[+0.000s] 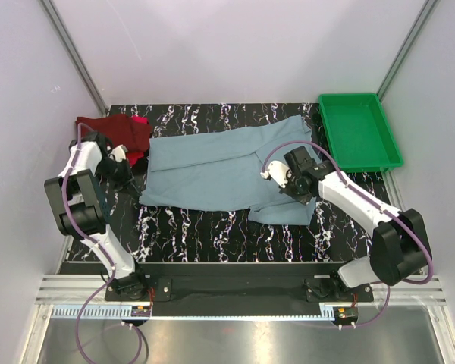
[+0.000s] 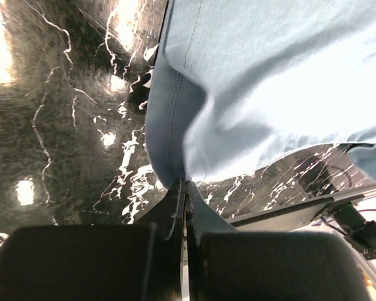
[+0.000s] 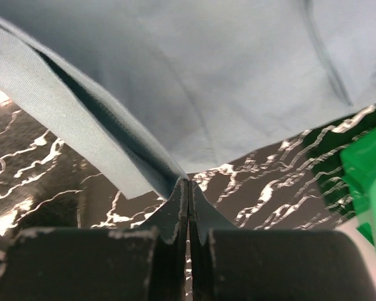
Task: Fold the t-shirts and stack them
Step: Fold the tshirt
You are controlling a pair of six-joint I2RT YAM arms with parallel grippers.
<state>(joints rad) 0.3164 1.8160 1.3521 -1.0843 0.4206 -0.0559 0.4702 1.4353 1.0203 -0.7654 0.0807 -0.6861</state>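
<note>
The large grey-blue t-shirt (image 1: 220, 167) lies spread across the middle of the black marbled table. My left gripper (image 1: 136, 182) is shut on its left edge; in the left wrist view the cloth (image 2: 250, 81) hangs from the closed tips (image 2: 185, 183). My right gripper (image 1: 294, 191) is shut on the shirt's right part; in the right wrist view a hemmed fold (image 3: 88, 119) runs into the closed tips (image 3: 188, 182). A dark maroon shirt (image 1: 110, 127) with a bright red one (image 1: 139, 121) beside it lies at the back left.
A green plastic tray (image 1: 359, 130) stands at the back right, and its corner shows in the right wrist view (image 3: 370, 188). Grey walls close in the table on three sides. The table's front rail (image 1: 235, 267) runs between the arm bases.
</note>
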